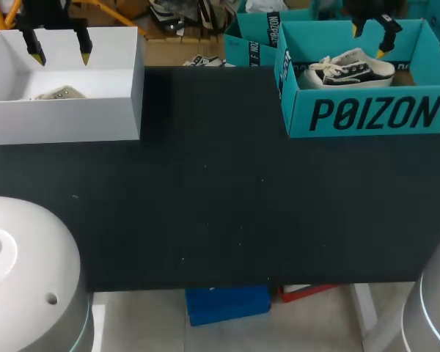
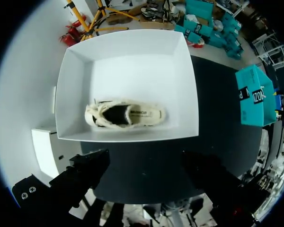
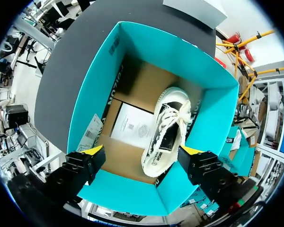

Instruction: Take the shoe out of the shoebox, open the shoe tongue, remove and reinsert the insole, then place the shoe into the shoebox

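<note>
Nearest, two smooth rounded arm housings [image 1: 26,271] sit at the head view's near corners, with the matte black worktop [image 1: 220,205] beyond. Two open boxes stand on its far side, well apart, with one shoe in each. The white box [image 1: 66,121] at the left holds a cream shoe [image 1: 59,93]; the teal shoebox [image 1: 367,114] at the right holds a black-and-white shoe [image 1: 352,71] with a white sole.

The left gripper [image 1: 61,53] hangs over the white box and the right gripper [image 1: 369,40] over the teal one. Both have their fingers spread and grasp nothing.

Only the left wrist view shows the cream shoe [image 2: 125,115] whole, lying lengthwise near one wall of the white box [image 2: 132,61], ahead of the left gripper [image 2: 144,163]. Only the right wrist view shows the teal shoebox's [image 3: 156,45] brown cardboard floor, a white paper sheet [image 3: 135,127] and the laced shoe [image 3: 168,132] beside it, under the right gripper [image 3: 142,153].
</note>
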### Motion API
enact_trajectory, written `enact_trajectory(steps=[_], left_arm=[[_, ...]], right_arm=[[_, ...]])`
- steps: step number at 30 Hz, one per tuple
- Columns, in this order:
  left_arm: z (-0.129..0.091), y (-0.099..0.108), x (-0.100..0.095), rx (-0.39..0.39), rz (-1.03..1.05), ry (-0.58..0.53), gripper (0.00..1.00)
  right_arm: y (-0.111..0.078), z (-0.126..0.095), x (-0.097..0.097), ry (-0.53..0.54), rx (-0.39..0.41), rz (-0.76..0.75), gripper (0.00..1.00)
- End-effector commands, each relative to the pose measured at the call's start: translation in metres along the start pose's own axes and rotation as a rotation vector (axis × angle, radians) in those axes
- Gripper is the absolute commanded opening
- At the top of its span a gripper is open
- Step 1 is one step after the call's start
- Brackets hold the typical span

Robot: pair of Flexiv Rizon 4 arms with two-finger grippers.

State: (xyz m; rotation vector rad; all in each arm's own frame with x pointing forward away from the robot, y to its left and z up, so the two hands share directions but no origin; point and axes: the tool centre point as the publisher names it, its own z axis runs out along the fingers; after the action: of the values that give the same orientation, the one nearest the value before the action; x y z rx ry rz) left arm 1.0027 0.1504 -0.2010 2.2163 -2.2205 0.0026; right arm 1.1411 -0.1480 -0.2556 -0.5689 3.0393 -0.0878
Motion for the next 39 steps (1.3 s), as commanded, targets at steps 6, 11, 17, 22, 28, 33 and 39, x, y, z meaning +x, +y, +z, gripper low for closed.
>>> enact_trajectory(steps=[6,11,17,22,28,33,39], left_arm=[[-0.001,0.001,0.0,-0.001,-0.001,-0.002,1.0],[-0.001,0.001,0.0,-0.001,-0.001,-0.002,1.0],[-0.001,0.001,0.0,-0.001,-0.001,-0.002,1.0],[-0.001,0.001,0.0,-0.001,-0.001,-0.002,1.0],[-0.001,0.001,0.0,-0.001,-0.001,-0.002,1.0],[-0.001,0.001,0.0,-0.001,-0.001,-0.002,1.0],[-0.001,0.001,0.0,-0.001,-0.001,-0.002,1.0]], right_arm=[[0.0,0.005,-0.018,0.076,0.01,0.052,1.0],[0.0,0.005,-0.018,0.076,0.01,0.052,1.0],[0.002,0.009,-0.019,0.078,-0.018,0.068,1.0],[0.001,0.021,-0.023,0.084,-0.027,0.124,1.0],[-0.005,0.031,-0.023,0.085,-0.033,0.192,1.0],[-0.009,0.041,-0.025,0.085,-0.035,0.208,0.49],[-0.012,0.055,-0.023,0.101,-0.044,0.229,0.45]])
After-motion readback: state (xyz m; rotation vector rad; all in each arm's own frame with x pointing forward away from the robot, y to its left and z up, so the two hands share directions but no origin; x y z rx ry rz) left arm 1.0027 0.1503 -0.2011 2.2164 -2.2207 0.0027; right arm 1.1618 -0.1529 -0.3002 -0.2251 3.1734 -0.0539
